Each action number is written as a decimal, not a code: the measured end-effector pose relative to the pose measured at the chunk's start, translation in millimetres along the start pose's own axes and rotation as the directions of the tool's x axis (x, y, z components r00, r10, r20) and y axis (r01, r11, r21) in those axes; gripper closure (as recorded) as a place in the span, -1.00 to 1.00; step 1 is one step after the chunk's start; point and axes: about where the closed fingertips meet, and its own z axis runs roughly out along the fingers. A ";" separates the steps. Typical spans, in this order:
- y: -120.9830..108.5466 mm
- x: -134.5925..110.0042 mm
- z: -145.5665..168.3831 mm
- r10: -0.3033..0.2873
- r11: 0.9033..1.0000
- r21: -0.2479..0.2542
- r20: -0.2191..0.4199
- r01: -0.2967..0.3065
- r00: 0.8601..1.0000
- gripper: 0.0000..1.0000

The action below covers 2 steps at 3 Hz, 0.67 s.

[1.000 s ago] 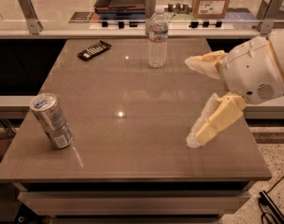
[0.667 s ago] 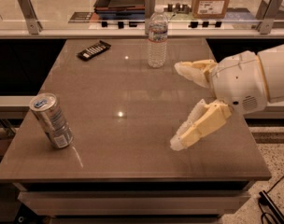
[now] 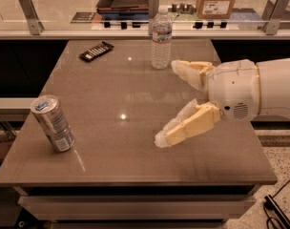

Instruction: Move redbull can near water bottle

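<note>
Camera view, gripper (image 3: 168, 104) with fingers spread wide apart, over right half of brown table (image 3: 111, 87), redbull can (image 3: 53, 123) standing near front left corner, water bottle (image 3: 161, 41) upright at far edge, well apart from it

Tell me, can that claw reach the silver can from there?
Probably yes. The gripper, open, hangs over the right side of the table, and only bare tabletop lies between it and the redbull can at the front left. The water bottle stands farther back.
</note>
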 end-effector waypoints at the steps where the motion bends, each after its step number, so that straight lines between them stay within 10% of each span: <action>1: 0.4 0.8 0.0 -0.003 1.000 -0.002 -0.005 0.003 1.000 -1.00; 2: 1.6 -2.3 7.2 -0.012 1.000 -0.010 -0.034 0.012 0.999 -1.00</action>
